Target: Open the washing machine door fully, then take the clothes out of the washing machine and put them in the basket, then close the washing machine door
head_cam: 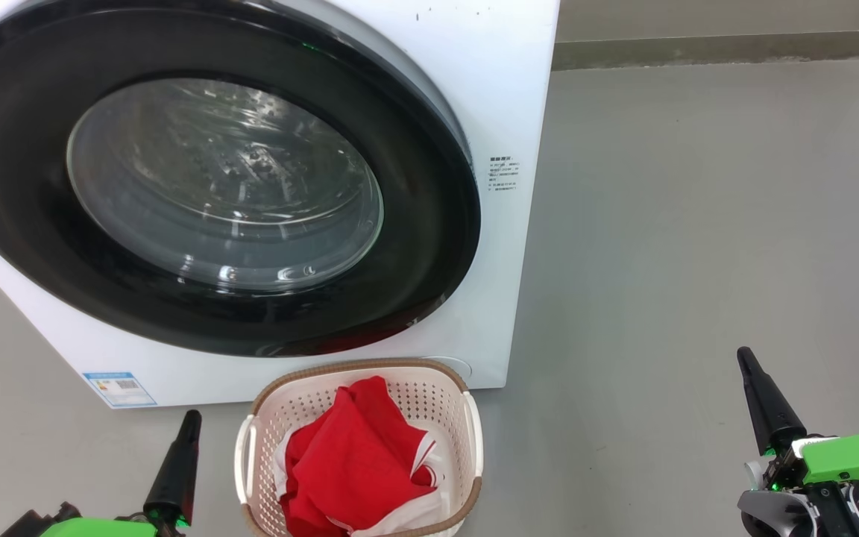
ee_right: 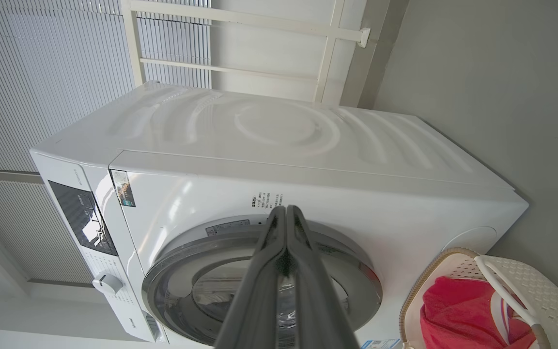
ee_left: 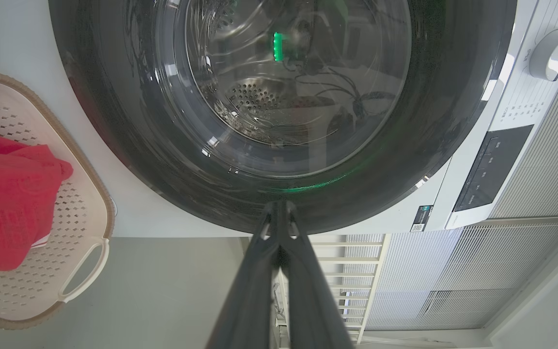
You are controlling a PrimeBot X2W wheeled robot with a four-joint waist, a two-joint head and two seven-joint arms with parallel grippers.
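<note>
The washing machine [head_cam: 508, 89] fills the upper left of the head view, and its round black-rimmed door [head_cam: 429, 224] lies flush against its front. Through the glass I see bare steel drum. The cream basket [head_cam: 407, 380] stands on the floor just before the machine, holding the red clothes [head_cam: 355, 462] with white trim. My left gripper [head_cam: 191, 418] is shut and empty, left of the basket. My right gripper [head_cam: 744, 356] is shut and empty, far to the right over the floor. In the left wrist view the shut fingers [ee_left: 279, 213] point at the door [ee_left: 138, 160].
Grey floor [head_cam: 698, 224] stretches right of the machine to a wall base at the back. The right wrist view shows the machine's control panel [ee_right: 83, 218], knob [ee_right: 107, 283] and a white railing [ee_right: 240, 29] behind.
</note>
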